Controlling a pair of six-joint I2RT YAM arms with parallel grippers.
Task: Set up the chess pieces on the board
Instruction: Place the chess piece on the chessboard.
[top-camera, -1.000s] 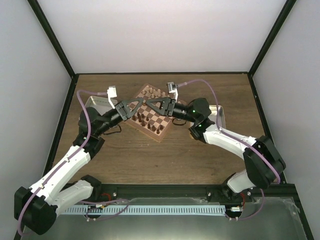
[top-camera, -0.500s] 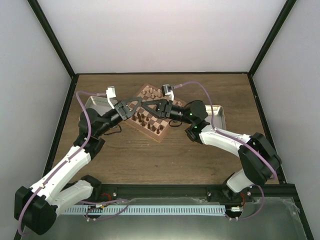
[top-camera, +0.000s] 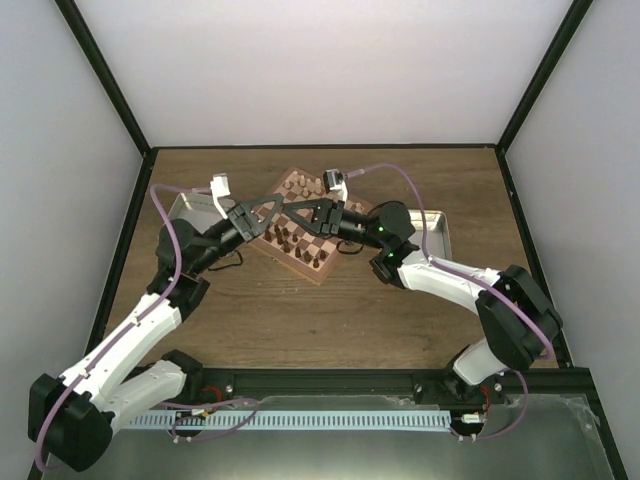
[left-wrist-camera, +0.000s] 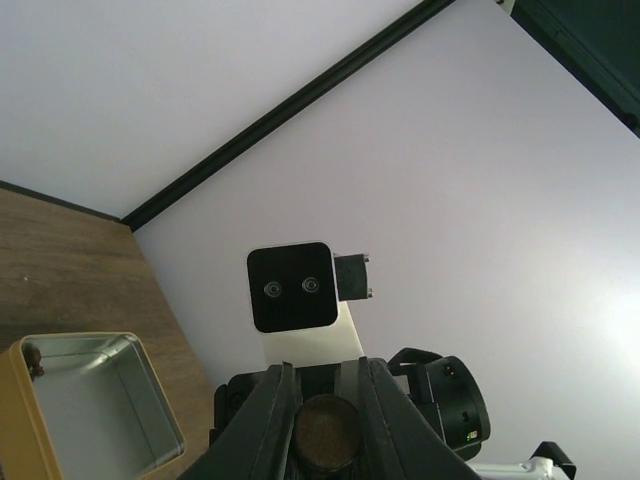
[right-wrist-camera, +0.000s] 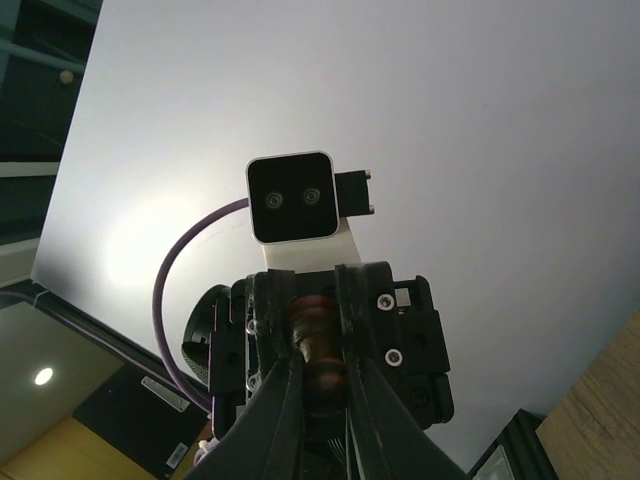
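Above the board my two grippers meet tip to tip. The left gripper is shut on a dark brown chess piece, whose round base shows between its fingers in the left wrist view. The right gripper is shut on the same piece, pinching its turned body just ahead of the left gripper's fingers. From above the held piece is hidden between the jaws. Other dark chess pieces stand in rows on the board's near side.
A shallow metal tin lies left of the board under the left arm. A second tin lies right of the board behind the right arm, also seen open in the left wrist view. Dark frame posts border the table.
The right gripper has slid a little left onto the piece held by the left gripper and closed on it. The left gripper has stayed put.
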